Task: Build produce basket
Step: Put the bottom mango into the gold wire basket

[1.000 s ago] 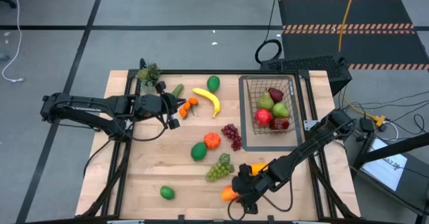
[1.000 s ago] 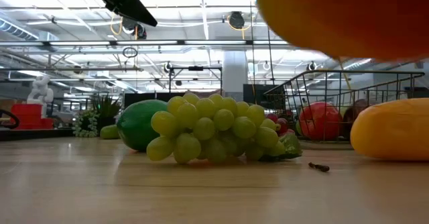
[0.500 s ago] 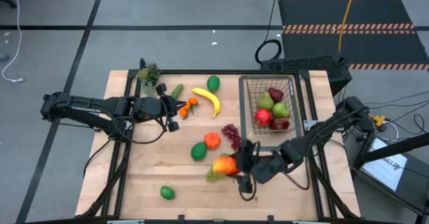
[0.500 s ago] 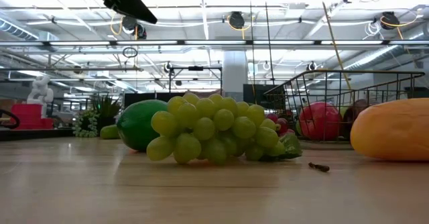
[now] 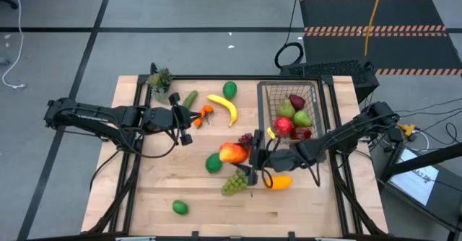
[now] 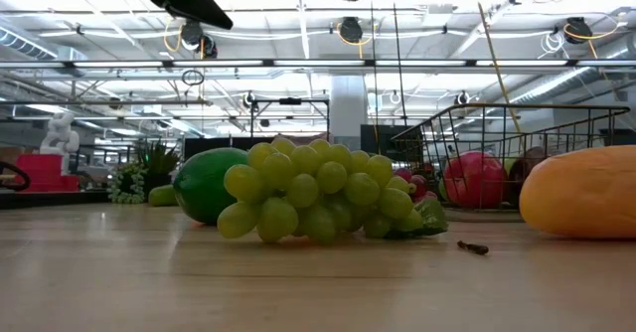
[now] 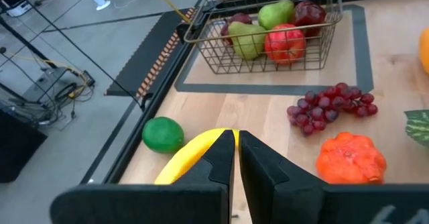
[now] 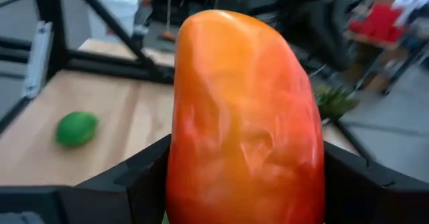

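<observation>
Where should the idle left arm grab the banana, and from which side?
Take the banana across its middle, coming straight down from above. It lies flat on the table, a thin curved body with tapering tips, so mid-body is likely the firmest hold. The fingers should straddle its narrow width. The lime sits near one end, so staying central probably keeps clear of it.

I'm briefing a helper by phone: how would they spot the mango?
Find the wire basket at the table's right. Beside its near-left corner, the right gripper holds the mango aloft: the only orange-red fruit off the table.
</observation>
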